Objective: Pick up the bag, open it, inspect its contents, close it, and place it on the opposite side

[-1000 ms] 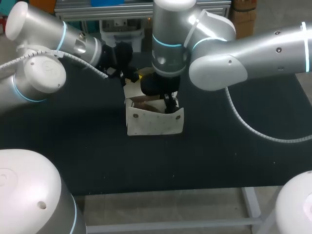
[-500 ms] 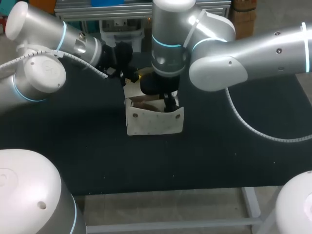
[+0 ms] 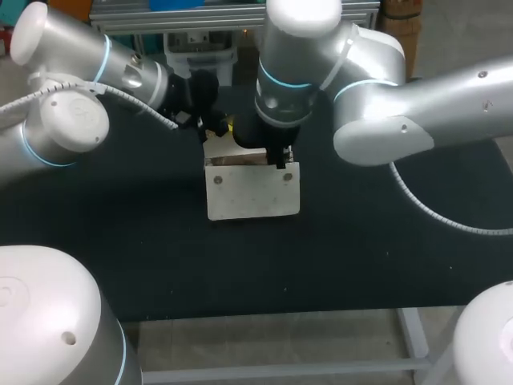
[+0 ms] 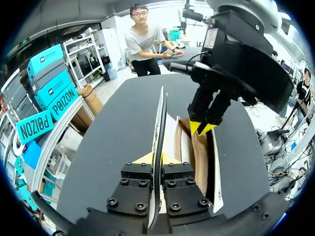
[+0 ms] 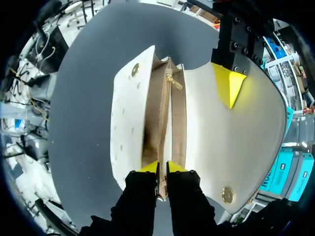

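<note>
- Black table (image 3: 361, 265) beneath us; bag (image 3: 252, 191) open, our left gripper (image 4: 157, 160) clamping its flap (image 4: 160, 118); right gripper (image 5: 162, 168) pinching an inner wall.
- We judge inspection underway; closing and transfer remain.

light: head view dim, wrist views bright | glare: right arm (image 3: 377, 112) | shadow: inside bag (image 5: 206, 128)

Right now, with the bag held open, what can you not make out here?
- Contents of the bag: in the right wrist view its pockets are narrow and dark.
- Its mouth, head view: my right gripper covers its right end.
- Its front, left wrist view: it faces away from the camera.
</note>
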{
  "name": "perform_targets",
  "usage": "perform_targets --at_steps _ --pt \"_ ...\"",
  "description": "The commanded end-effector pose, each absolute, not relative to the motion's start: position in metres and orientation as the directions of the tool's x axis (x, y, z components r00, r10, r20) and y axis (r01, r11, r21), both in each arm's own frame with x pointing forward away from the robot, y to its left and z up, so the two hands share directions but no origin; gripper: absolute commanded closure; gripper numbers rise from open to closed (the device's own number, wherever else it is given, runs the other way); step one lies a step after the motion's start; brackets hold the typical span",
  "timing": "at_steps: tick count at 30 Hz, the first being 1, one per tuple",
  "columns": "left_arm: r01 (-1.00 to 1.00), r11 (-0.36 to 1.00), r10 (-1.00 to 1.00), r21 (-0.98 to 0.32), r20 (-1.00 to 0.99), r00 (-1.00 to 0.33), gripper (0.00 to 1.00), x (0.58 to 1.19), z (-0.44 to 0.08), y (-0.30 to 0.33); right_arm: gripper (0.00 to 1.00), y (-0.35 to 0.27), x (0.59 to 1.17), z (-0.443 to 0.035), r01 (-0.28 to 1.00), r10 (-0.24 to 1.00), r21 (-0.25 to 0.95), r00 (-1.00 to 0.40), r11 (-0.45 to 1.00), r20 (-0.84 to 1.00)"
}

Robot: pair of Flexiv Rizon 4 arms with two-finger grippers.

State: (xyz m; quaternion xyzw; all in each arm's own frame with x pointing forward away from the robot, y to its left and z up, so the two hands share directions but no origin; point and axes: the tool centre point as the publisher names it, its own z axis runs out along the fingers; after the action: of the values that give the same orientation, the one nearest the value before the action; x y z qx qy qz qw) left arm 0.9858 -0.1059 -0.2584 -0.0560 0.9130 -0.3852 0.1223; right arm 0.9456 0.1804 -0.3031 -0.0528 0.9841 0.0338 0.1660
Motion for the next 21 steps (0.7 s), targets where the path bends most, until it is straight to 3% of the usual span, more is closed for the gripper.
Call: perform_targets --at_steps 1,21 --pt "-0.012 0.700 -0.198 -0.714 -0.178 -0.964 1.00 0.986 -0.260 -0.108 1.00 0.168 0.936 -0.290 -0.113 -0.071 0.065 -0.885 0.991 -0.460" --pt "-0.015 0.700 -0.177 -0.714 -0.153 -0.972 1.00 0.977 -0.229 -0.116 1.00 0.143 0.911 -0.209 -0.086 -0.014 0.054 -0.641 0.995 -0.768"
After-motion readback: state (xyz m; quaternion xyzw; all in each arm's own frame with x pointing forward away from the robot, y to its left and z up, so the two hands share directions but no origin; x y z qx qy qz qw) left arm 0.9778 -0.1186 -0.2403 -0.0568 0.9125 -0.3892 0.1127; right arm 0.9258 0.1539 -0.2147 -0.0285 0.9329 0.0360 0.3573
